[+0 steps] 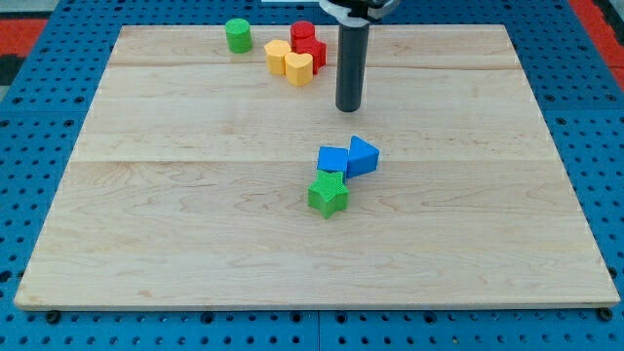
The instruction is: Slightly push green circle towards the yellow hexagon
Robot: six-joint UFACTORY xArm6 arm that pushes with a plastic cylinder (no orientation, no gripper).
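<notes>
**Green circle sits apart at the board's top, tip well to its right**

Green circle [238, 35], a short green cylinder-shaped block, stands near the view's top edge of the pale wooden board [195, 214], left of centre and on its own. Just to its right, with a small gap of bare wood between, lies a cluster of four blocks. The yellow hexagon block [278, 56] is the nearest of them to the green circle, lower and to the right of it. Touching the hexagon on its right is a second yellow block [299, 69], shaped like a heart. Behind these two stand a red cylinder-shaped block [303, 32] and another red block [316, 53], partly hidden, shape unclear.

The dark straight rod comes down from the view's top, and my tip [349, 109] rests on the board to the right of and below the yellow and red cluster, close to it but apart. The tip touches no block, and the whole cluster lies between it and the green circle. The arm carries no hand or jaws, only this rod, so it holds nothing.

Near the board's middle, well apart from everything above, three more blocks huddle together: a blue square-looking block [332, 159], a blue angular block [363, 156] touching its right side, and a green star-shaped block [329, 195] just below them, against the first blue one
</notes>
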